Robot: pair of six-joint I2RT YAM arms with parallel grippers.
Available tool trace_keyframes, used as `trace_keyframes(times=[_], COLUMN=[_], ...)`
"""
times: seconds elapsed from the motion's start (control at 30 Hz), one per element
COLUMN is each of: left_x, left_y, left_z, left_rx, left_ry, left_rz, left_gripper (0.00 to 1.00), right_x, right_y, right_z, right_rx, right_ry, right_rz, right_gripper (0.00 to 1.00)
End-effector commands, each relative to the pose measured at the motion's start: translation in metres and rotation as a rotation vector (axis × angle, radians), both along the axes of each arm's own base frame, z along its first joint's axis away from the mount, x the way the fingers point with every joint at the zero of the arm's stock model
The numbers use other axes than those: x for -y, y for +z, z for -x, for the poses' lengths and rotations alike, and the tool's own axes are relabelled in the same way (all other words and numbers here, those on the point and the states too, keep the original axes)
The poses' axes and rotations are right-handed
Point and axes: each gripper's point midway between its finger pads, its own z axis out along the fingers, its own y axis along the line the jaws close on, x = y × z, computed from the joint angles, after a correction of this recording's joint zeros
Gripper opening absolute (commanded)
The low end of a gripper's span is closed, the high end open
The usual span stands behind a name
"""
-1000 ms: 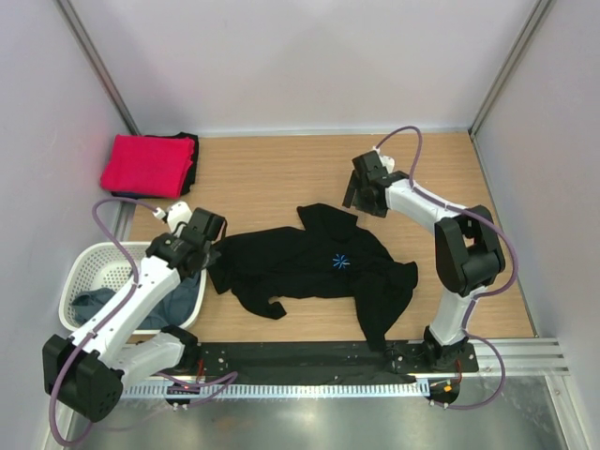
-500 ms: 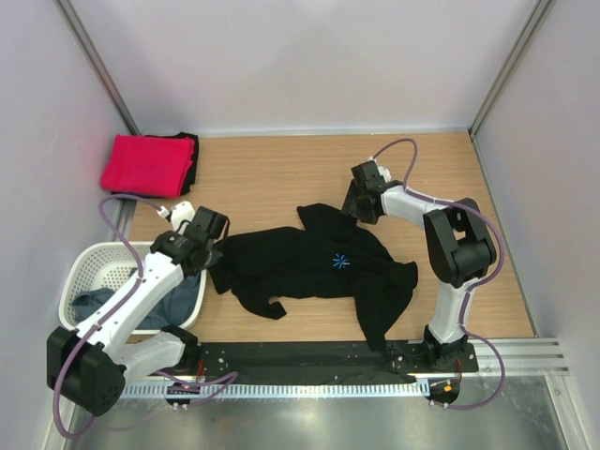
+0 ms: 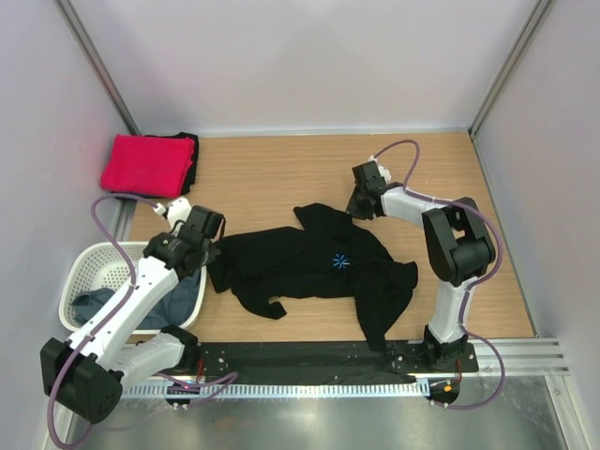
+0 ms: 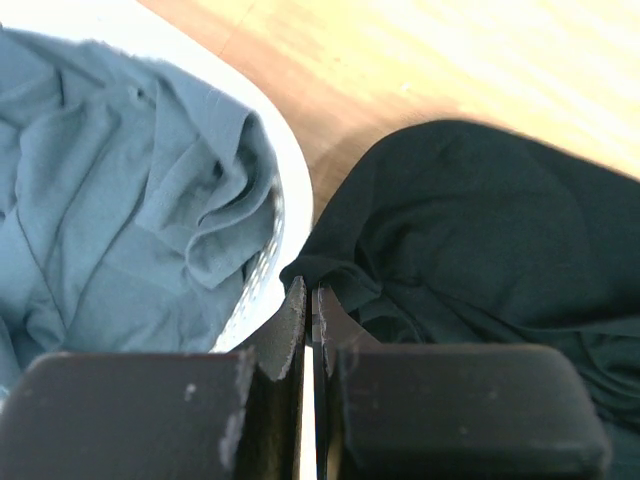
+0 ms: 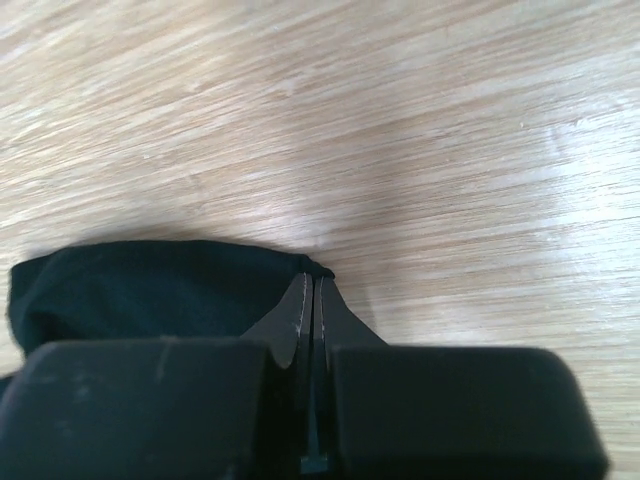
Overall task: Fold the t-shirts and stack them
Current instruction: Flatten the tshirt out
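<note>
A pale wooden table (image 3: 281, 178) fills the floor of a booth with plain light walls (image 3: 300, 66), and the arms' bases sit along its near edge. The black t-shirt (image 3: 309, 267) lies crumpled and partly spread at the middle of the table. Its small light-blue starburst mark (image 3: 340, 262) faces up, and one part trails toward the near edge. The left gripper (image 3: 208, 249) is at the shirt's left end, just beside the laundry basket (image 3: 77, 272). In the left wrist view its fingers (image 4: 296, 318) are pressed together on a fold of the black cloth (image 4: 480, 230), and wrinkles run in toward the tips. The right gripper (image 3: 354, 210) is down at the shirt's far edge. In the right wrist view its fingers (image 5: 297, 310) are closed together right on the rim of the black fabric (image 5: 150, 285), with bare wood beyond. The grey-blue t-shirt (image 4: 120, 220) lies bunched inside the white lattice basket, draped up to its rim (image 4: 292, 185). The red t-shirt (image 3: 145, 164) sits folded in the far left corner of the table, on top of a dark folded cloth (image 3: 191, 155) that shows along its right side, well apart from both grippers.
</note>
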Motion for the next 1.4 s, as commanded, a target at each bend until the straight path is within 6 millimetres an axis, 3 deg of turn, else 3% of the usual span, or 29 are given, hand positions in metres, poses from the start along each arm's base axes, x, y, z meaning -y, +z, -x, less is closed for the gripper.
trace_keyframes(times=[0.0, 0.03, 0.1, 0.13, 0.2, 0.23, 0.3, 0.37, 0.4, 0.43, 0.47, 0.5, 0.6, 0.67, 0.73, 0.8, 0.83, 0.9, 0.93, 1.0, 1.03, 1.1, 1.13, 1.2, 1.27, 1.37], left_x=[0.003, 0.004, 0.010, 0.013, 0.016, 0.019, 0.017, 0.023, 0.028, 0.031, 0.033, 0.036, 0.033, 0.024, 0.017, 0.010, 0.006, 0.003, -0.001, -0.007, -0.012, -0.013, -0.017, -0.016, -0.013, 0.000], left_y=[0.044, 0.052, 0.077, 0.086, 0.106, 0.129, 0.158, 0.200, 0.219, 0.250, 0.265, 0.278, 0.322, 0.353, 0.374, 0.399, 0.405, 0.417, 0.429, 0.441, 0.448, 0.458, 0.466, 0.464, 0.470, 0.449], left_z=[-0.029, -0.038, -0.053, -0.061, -0.069, -0.078, -0.083, -0.092, -0.090, -0.089, -0.087, -0.082, -0.063, -0.041, -0.020, 0.000, 0.011, 0.027, 0.040, 0.056, 0.066, 0.078, 0.091, 0.098, 0.111, 0.103], left_rx=[0.142, 0.174, 0.241, 0.259, 0.301, 0.366, 0.459, 0.613, 0.668, 0.743, 0.774, 0.800, 0.898, 0.987, 1.053, 1.115, 1.123, 1.152, 1.180, 1.215, 1.228, 1.248, 1.263, 1.231, 1.234, 1.146], left_ry=[-0.019, -0.028, -0.041, -0.073, -0.112, -0.126, -0.167, -0.203, -0.232, -0.247, -0.265, -0.307, -0.353, -0.355, -0.366, -0.372, -0.376, -0.393, -0.393, -0.389, -0.386, -0.388, -0.383, -0.359, -0.358, -0.385], left_rz=[-0.005, -0.019, -0.003, -0.018, -0.034, -0.032, -0.067, -0.048, -0.021, 0.004, 0.012, 0.011, 0.009, 0.022, 0.026, 0.039, 0.044, 0.061, 0.078, 0.096, 0.105, 0.147, 0.177, 0.275, 0.381, 0.427], left_gripper=[0.00, 0.00, 0.00, 0.00, 0.00, 0.00, 0.00, 0.00, 0.00, 0.00, 0.00, 0.00, 0.00, 0.00, 0.00, 0.00, 0.01, 0.01, 0.01, 0.01, 0.01, 0.01, 0.00, 0.00, 0.01, 0.00], right_x=[-0.003, -0.003, 0.000, 0.002, 0.011, 0.017, 0.026, 0.033, 0.038, 0.042, 0.046, 0.055, 0.068, 0.081, 0.093, 0.100, 0.107, 0.110, 0.116, 0.120, 0.126, 0.128, 0.136, 0.142, 0.148, 0.153], right_y=[0.077, 0.116, 0.154, 0.202, 0.245, 0.281, 0.331, 0.378, 0.404, 0.426, 0.440, 0.468, 0.504, 0.538, 0.571, 0.587, 0.608, 0.619, 0.639, 0.651, 0.670, 0.680, 0.698, 0.711, 0.712, 0.698], right_z=[-0.034, -0.043, -0.048, -0.053, -0.051, -0.052, -0.041, -0.030, -0.018, -0.010, -0.002, 0.017, 0.047, 0.082, 0.116, 0.136, 0.157, 0.174, 0.193, 0.204, 0.222, 0.226, 0.244, 0.257, 0.259, 0.250], right_rx=[0.220, 0.305, 0.386, 0.481, 0.556, 0.629, 0.727, 0.821, 0.877, 0.927, 0.957, 1.021, 1.111, 1.206, 1.294, 1.318, 1.369, 1.383, 1.435, 1.459, 1.514, 1.532, 1.585, 1.618, 1.612, 1.551], right_ry=[0.019, 0.024, 0.041, 0.038, 0.051, 0.033, 0.034, 0.019, 0.014, 0.015, 0.009, 0.000, 0.013, 0.024, 0.018, 0.018, 0.013, 0.025, 0.020, 0.014, 0.004, 0.005, -0.016, -0.039, -0.069, -0.099], right_rz=[-0.031, -0.051, -0.033, -0.047, -0.007, 0.001, 0.012, 0.002, -0.010, -0.007, -0.003, -0.009, 0.022, 0.040, 0.033, 0.039, 0.023, 0.016, 0.000, 0.000, -0.016, -0.013, -0.024, -0.031, -0.026, 0.008], right_gripper=[0.01, 0.01, 0.01, 0.01, 0.01, 0.01, 0.01, 0.01, 0.01, 0.01, 0.01, 0.01, 0.01, 0.01, 0.01, 0.01, 0.01, 0.01, 0.01, 0.01, 0.01, 0.01, 0.01, 0.01, 0.01, 0.01])
